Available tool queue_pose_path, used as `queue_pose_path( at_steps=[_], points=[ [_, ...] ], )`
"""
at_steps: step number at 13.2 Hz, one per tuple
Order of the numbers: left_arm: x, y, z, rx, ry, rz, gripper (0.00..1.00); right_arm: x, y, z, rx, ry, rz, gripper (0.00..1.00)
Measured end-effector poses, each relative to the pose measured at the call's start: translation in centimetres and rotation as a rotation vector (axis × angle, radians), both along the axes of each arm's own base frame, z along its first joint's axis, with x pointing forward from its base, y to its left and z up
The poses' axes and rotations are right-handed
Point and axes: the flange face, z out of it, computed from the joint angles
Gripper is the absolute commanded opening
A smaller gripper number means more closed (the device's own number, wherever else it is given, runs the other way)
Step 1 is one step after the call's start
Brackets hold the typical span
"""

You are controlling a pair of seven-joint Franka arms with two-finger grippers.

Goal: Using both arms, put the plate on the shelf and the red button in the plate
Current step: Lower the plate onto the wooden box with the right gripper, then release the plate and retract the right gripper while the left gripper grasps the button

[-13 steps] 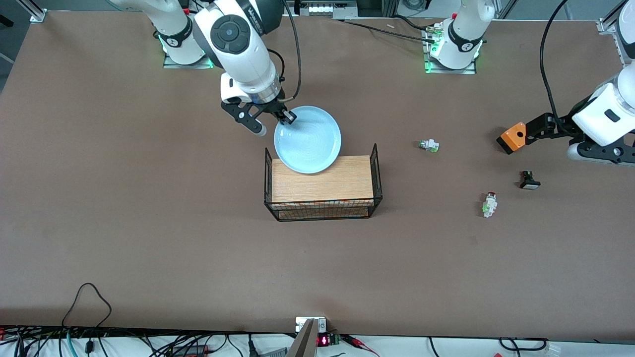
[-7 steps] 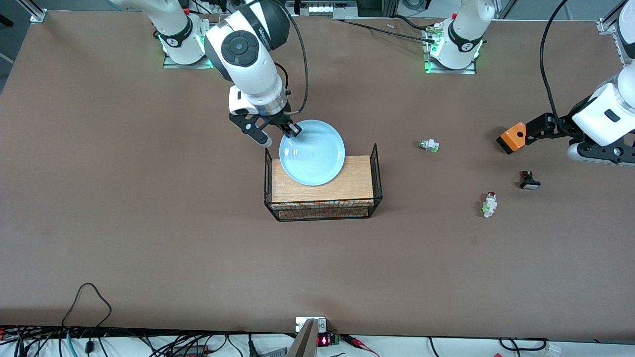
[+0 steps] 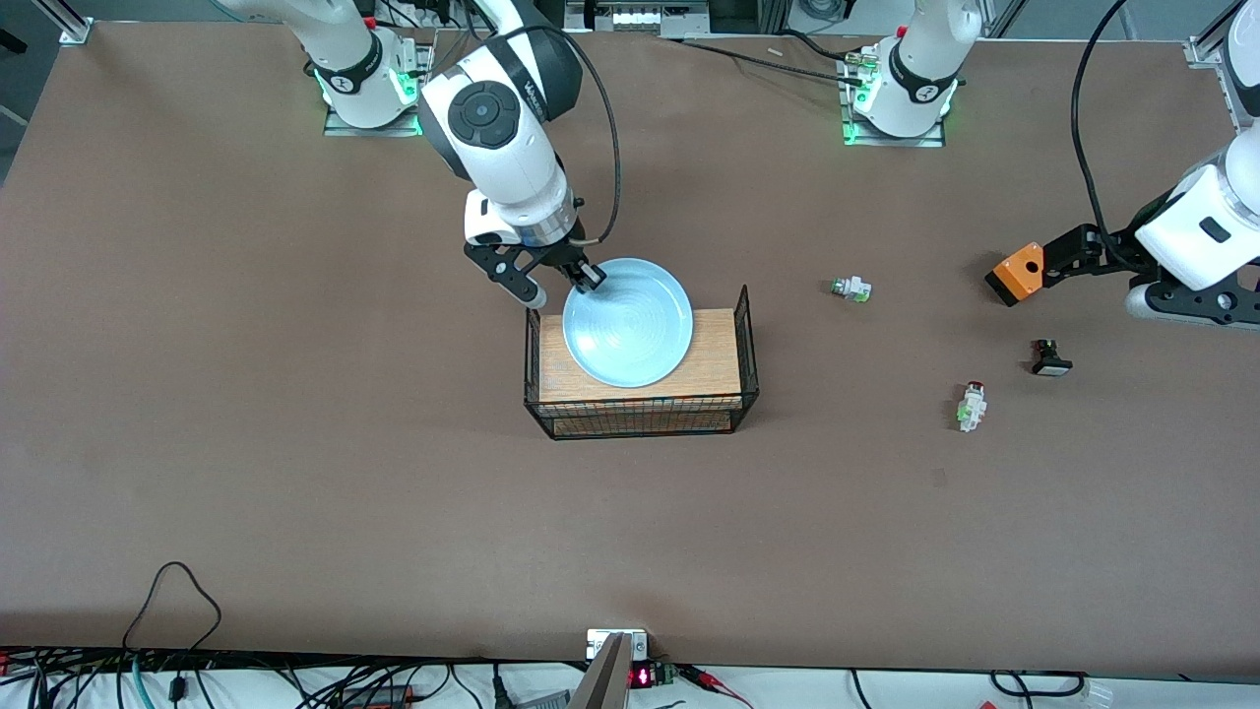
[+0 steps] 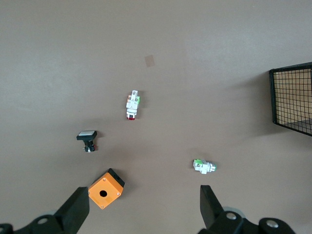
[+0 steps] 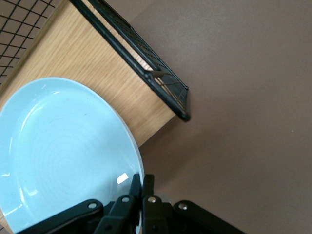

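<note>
The pale blue plate [image 3: 628, 322] hangs over the wooden shelf top [image 3: 709, 354] of a black wire rack [image 3: 745, 340]. My right gripper [image 3: 592, 279] is shut on the plate's rim; the right wrist view shows the plate [image 5: 63, 156] pinched at its edge by the gripper [image 5: 142, 183]. The red button [image 3: 972, 405], white with a dark red cap, lies on the table toward the left arm's end; it also shows in the left wrist view [image 4: 132, 105]. My left gripper [image 4: 141, 207] is open and empty, over the table beside an orange box [image 4: 106, 188].
The orange box [image 3: 1017, 273] sits by the left gripper. A black white-faced button [image 3: 1049, 357] and a white green-capped switch [image 3: 851, 289] lie on the table near the red button. The rack's wire side walls rise above the shelf.
My right gripper has carried the plate toward the front camera, from partly over the rack's edge to more fully over the shelf top. The left arm has not moved.
</note>
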Motion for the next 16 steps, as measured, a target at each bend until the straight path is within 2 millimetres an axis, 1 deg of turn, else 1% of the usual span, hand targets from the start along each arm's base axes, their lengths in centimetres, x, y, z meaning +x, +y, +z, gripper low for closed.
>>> queue_pose_path(
  at_steps=[6,8,9,10,11,16],
  points=[
    [0.0,0.0,0.0,0.0,0.0,0.0,1.0,2.0,-0.4,-1.0,0.006,-0.032,-0.028,0.0],
    [0.0,0.0,0.0,0.0,0.0,0.0,1.0,2.0,-0.3,-1.5,0.002,-0.03,-0.027,0.01],
    [0.0,0.0,0.0,0.0,0.0,0.0,1.0,1.9,-0.1,-1.5,0.004,-0.033,-0.025,0.18],
    [0.0,0.0,0.0,0.0,0.0,0.0,1.0,1.8,0.2,-1.3,0.008,-0.035,-0.031,0.85],
    [0.0,0.0,0.0,0.0,0.0,0.0,1.0,1.8,0.4,-1.1,0.013,-0.037,-0.046,1.0],
    [0.0,0.0,0.0,0.0,0.0,0.0,1.0,1.2,2.4,0.0,-0.022,-0.102,0.004,1.0]
  ],
)
